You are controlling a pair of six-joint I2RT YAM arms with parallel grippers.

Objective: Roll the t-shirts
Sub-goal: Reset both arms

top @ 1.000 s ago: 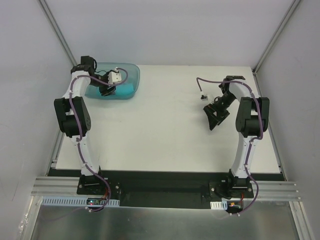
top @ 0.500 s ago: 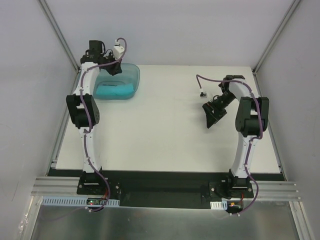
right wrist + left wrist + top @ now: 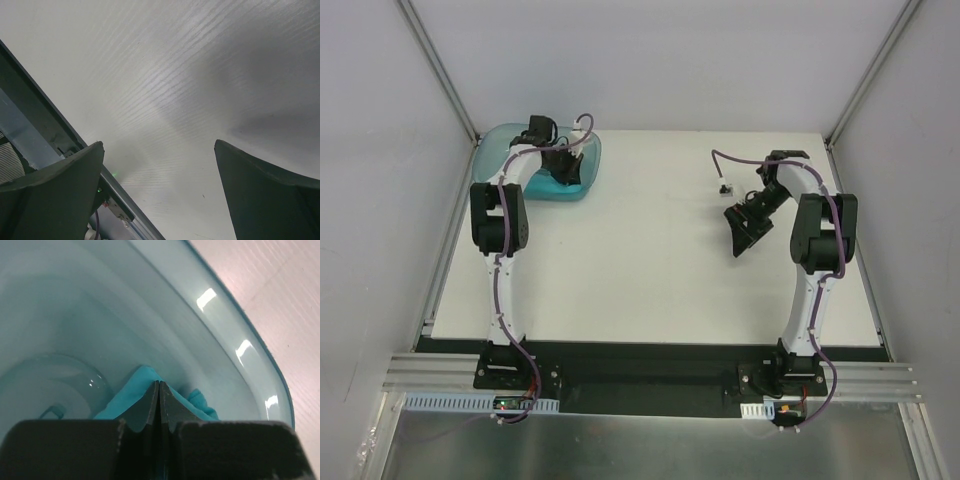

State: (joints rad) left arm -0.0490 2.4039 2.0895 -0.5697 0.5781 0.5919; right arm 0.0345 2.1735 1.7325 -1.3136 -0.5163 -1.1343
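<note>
Left hand (image 3: 159, 386) now in one bin (image 3: 235, 335), clenched on one t-shirt (image 3: 127, 399); right hand (image 3: 159, 146) released

This looks like a robotics lab test cell rather than a home or shop. 2 white-and-black arms, the left arm (image 3: 498, 260) and the right arm (image 3: 812, 260), are bolted to a black base plate (image 3: 640, 365) and an aluminium rail (image 3: 430, 375) at the near edge of a plain white table (image 3: 640, 270). Bare pale wall panels (image 3: 650, 60) with metal corner struts (image 3: 438, 65) close off its far and side edges. A purple cable (image 3: 735, 160) is routed along the right arm.
</note>
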